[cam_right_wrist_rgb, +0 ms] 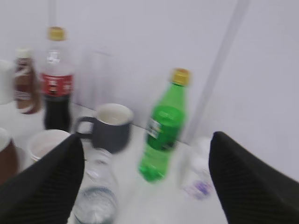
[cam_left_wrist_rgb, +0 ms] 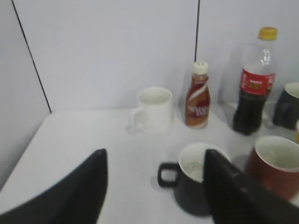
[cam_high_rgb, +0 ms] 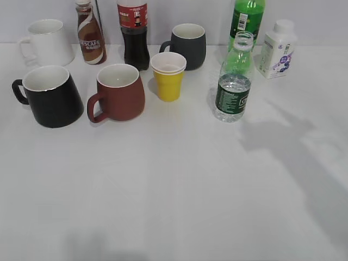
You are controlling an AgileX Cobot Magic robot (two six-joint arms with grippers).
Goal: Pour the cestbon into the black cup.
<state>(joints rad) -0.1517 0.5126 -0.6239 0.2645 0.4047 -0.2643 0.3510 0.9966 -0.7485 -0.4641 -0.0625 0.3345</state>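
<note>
The cestbon (cam_high_rgb: 234,81), a clear uncapped bottle with a dark green label, stands upright right of centre; it shows blurred at the bottom left of the right wrist view (cam_right_wrist_rgb: 96,193). The black cup (cam_high_rgb: 50,95), glossy with a white inside, stands at the left with its handle to the left; it also shows in the left wrist view (cam_left_wrist_rgb: 194,179). My left gripper (cam_left_wrist_rgb: 154,186) is open and empty, above and in front of the black cup. My right gripper (cam_right_wrist_rgb: 147,182) is open and empty, in front of the bottles and higher up. Neither gripper shows in the exterior view.
A reddish-brown mug (cam_high_rgb: 118,91) stands beside the black cup. Yellow paper cups (cam_high_rgb: 168,76), a dark grey mug (cam_high_rgb: 187,45), a cola bottle (cam_high_rgb: 133,33), a coffee bottle (cam_high_rgb: 90,33), a white mug (cam_high_rgb: 48,42), a green soda bottle (cam_high_rgb: 247,19) and a white bottle (cam_high_rgb: 278,49) stand behind.
</note>
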